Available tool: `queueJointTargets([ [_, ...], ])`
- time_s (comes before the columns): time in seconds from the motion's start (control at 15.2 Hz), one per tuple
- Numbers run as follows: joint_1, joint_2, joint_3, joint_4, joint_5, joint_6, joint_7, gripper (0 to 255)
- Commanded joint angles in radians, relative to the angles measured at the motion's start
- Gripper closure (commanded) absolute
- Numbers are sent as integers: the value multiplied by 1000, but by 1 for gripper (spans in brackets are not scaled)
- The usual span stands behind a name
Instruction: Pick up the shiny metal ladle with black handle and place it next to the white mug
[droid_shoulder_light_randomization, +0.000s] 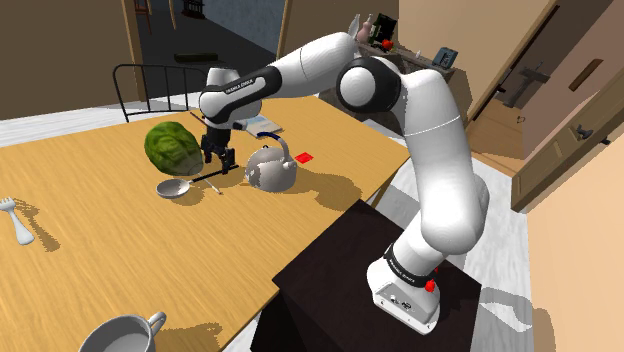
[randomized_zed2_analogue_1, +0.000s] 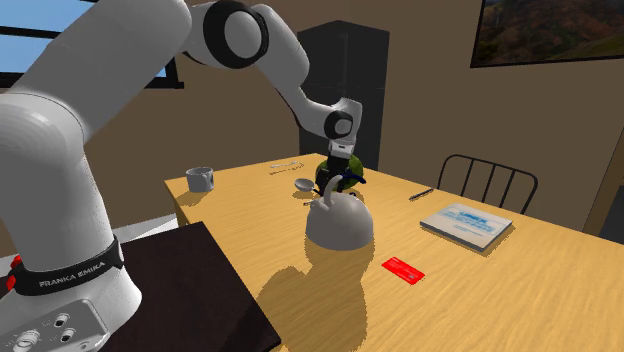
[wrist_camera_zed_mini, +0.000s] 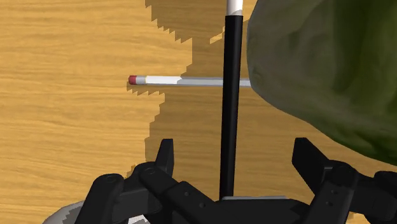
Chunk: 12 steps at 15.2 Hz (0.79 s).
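End effector (wrist_camera_zed_mini: 236, 159) fingers (wrist_camera_zed_mini: 164, 158) stand spread apart and pinch nothing. In the wrist view, the black handle of the ladle (wrist_camera_zed_mini: 230, 95) runs straight through the gap between them and touches neither finger. A thin white stick with a red tip (wrist_camera_zed_mini: 159, 80) lies crosswise beneath the handle. A green ball (wrist_camera_zed_mini: 324, 70), rough like a cabbage, sits just beside one finger.

In the shoulder view, the end effector (droid_shoulder_light_randomization: 221, 162) hangs low over the table (droid_shoulder_light_randomization: 120, 260), left of centre in the upper half of the frame, above the handle end of the ladle (droid_shoulder_light_randomization: 172, 187). The shiny bowl lies on the table to the left of it, just below the green ball (droid_shoulder_light_randomization: 172, 145). A grey kettle (droid_shoulder_light_randomization: 270, 168) stands just to the right, with a red card (droid_shoulder_light_randomization: 304, 157) beyond it. The mug (droid_shoulder_light_randomization: 125, 335) stands at the lower left corner, well apart from the ladle.

In the second exterior view, the kettle (randomized_zed2_analogue_1: 338, 220) stands in front of the ladle's handle; the ladle bowl (randomized_zed2_analogue_1: 304, 185) shows to its left. The mug (randomized_zed2_analogue_1: 200, 178) is farther left. A book (randomized_zed2_analogue_1: 465, 222), a pen (randomized_zed2_analogue_1: 420, 193) and a chair (randomized_zed2_analogue_1: 487, 180) occupy the right of the frame.
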Motion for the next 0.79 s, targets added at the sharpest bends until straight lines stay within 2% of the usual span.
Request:
queueJointTargets([
  [0.0,2,14,-1,-6,0,21,1,0],
  [0.66,4,26,-1,-8,-1,35,1,0],
  [0.73,4,26,-1,-8,-1,35,1,255],
])
